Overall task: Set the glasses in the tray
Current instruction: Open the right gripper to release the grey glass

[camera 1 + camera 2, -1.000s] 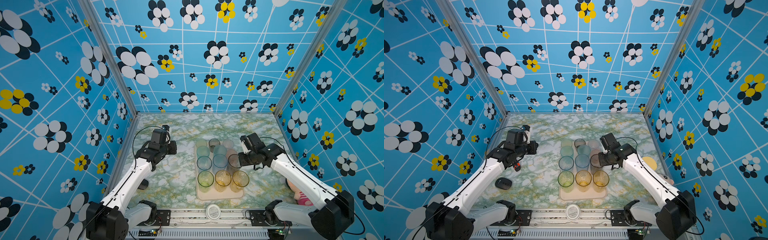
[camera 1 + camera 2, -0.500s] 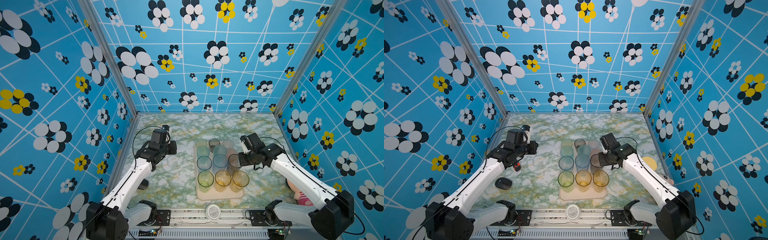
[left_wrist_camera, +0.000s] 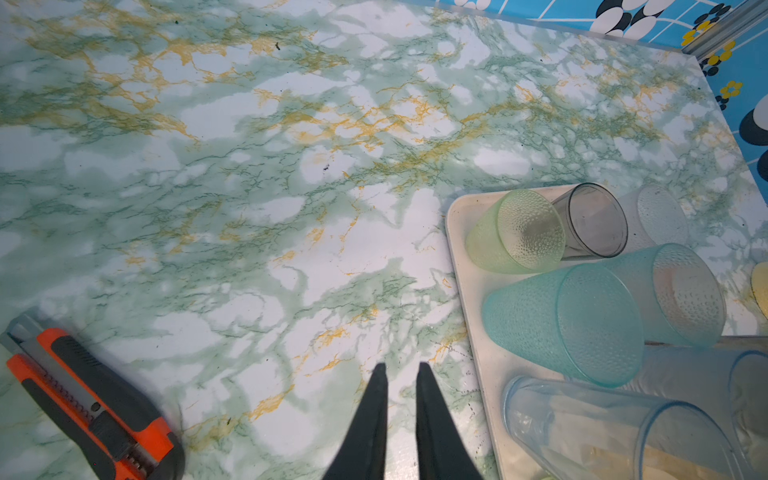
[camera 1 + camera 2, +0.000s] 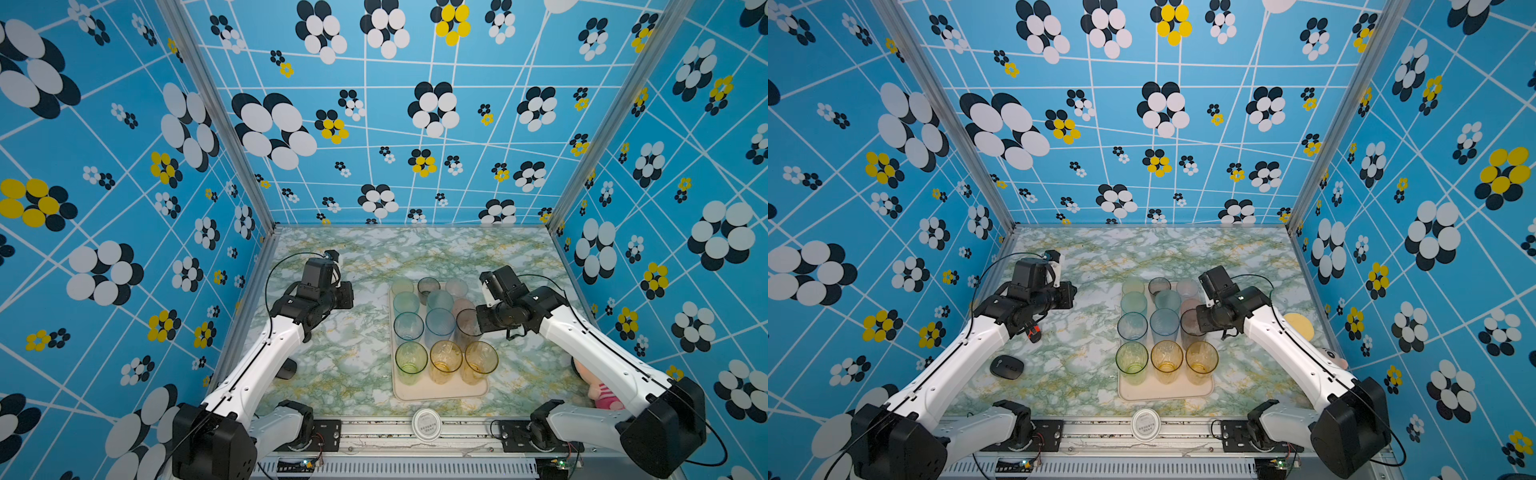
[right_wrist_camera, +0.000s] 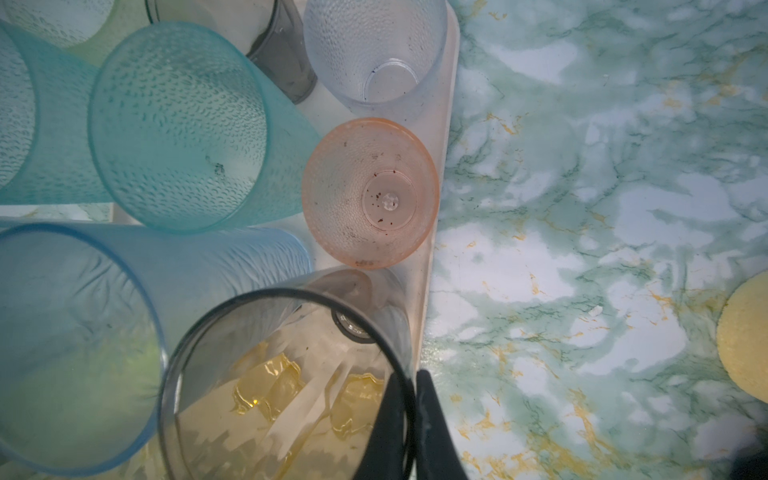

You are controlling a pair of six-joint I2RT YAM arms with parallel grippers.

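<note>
**Op:** Status, big to small?

**Tech:** Tray (image 4: 440, 391) lies just ahead of and below the right gripper (image 5: 411, 374), and off to one side of the left gripper (image 3: 401, 368). Glasses (image 4: 439, 328): twelve counted, all upright inside the tray in both top views. None seen on the table (image 3: 249, 208).

**Op:** Tools?

**Tech:** R unit is clamped on the rim of the tall grey glass (image 5: 291, 374), one finger inside the wall, one outside. That glass stands at the tray edge nearest the gripper. L unit: fingers nearly together, narrow slit, nothing between them, over bare table.

**Op:** Current step?

**Tech:** Prob. let go and retract. Task looks near complete.

**Op:** Failure modes?

**Tech:**
1. Retract before the fingers part fully: rim snags and the tall glass tips toward the gripper, over the tray's low rim.
2. Sideways drift: held glass strikes the pink glass (image 5: 370, 193) just past the fingertips, or the amber glasses (image 4: 446, 359) beside it. Packing is tight, so one hit may topple several.
3. Lift w/ the inner finger dragging: glass rises, then drops.

**Op:** Any text?

**Tech:** White lid (image 4: 427, 424) between the arm bases carries a printed label, too small to read. No brand legible elsewhere.
</note>
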